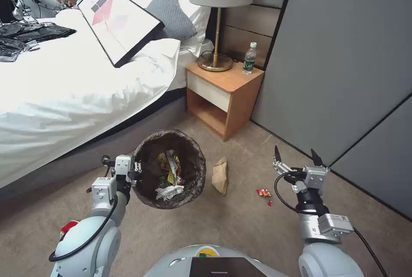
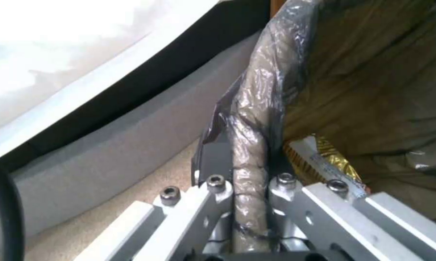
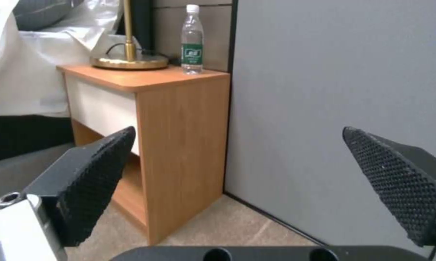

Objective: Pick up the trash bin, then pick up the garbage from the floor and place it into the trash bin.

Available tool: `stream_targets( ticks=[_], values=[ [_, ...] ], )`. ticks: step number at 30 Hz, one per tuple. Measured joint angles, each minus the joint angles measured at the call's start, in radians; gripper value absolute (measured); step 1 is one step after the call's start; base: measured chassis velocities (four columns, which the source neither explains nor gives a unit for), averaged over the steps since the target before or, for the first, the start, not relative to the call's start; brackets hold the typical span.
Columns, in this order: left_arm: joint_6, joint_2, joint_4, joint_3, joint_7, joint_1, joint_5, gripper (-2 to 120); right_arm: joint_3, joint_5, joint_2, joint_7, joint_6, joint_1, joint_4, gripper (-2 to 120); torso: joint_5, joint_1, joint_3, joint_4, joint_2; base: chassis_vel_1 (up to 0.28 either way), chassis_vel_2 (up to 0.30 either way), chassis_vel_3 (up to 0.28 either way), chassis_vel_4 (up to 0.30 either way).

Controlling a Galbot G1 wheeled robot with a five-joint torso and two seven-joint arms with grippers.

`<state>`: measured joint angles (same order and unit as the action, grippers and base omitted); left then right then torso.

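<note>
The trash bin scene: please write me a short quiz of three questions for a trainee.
1. True or false: the left gripper is shut on the rim of the trash bin.
2. Which litter lies on the carpet nearest the bin: A) brown paper bag B) red wrapper bits?
3. Fill in: the right gripper is ____ and holds nothing.

Key: 1 true; 2 A; 3 open.

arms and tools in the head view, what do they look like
Both arms are glossy white-grey rounded shells with black cables looping along them. The left tool has silver perforated metal links with bolts. The right tool has silver brackets and two pointed black fingers with dimpled rubber pads.
</note>
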<state>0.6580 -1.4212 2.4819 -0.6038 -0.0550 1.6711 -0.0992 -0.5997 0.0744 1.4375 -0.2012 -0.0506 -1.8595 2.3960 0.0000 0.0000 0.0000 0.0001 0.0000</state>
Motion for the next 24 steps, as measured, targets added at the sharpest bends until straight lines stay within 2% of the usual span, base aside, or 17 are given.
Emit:
stream_targets(
  ticks=[13, 16, 20, 24],
  values=[
    [0.0, 0.003, 0.004, -0.006, 0.0, 0.002, -0.001, 2, -0.003, 0.007, -0.005, 0.01, 0.011, -0.006, -0.001, 100, 0.0, 0.0, 0.0, -0.0001, 0.0, -0.035, 0.035, 0.034, -0.034],
    [0.0, 0.006, 0.009, -0.011, 0.0, 0.004, -0.002, 2, -0.031, 0.039, -0.012, 0.054, 0.067, -0.012, 0.005, 100, 0.0, 0.0, 0.0, -0.0003, 0.0, 0.0, 0.0, 0.0, 0.0],
    [0.006, 0.011, 0.018, -0.018, 0.0, 0.009, -0.006, 2, -0.125, 0.093, -0.055, 0.151, 0.175, -0.009, -0.012, 100, -0.0001, 0.0, 0.0, -0.0003, 0.0, 0.0, 0.0, 0.0, 0.0],
    [0.007, 0.012, 0.018, -0.02, 0.0, 0.011, -0.007, 2, -0.171, 0.115, -0.087, 0.208, 0.224, 0.001, -0.05, 100, -0.0001, 0.0, 0.0, -0.0001, 0.0, 0.0, 0.0, 0.0, 0.0]
  ],
)
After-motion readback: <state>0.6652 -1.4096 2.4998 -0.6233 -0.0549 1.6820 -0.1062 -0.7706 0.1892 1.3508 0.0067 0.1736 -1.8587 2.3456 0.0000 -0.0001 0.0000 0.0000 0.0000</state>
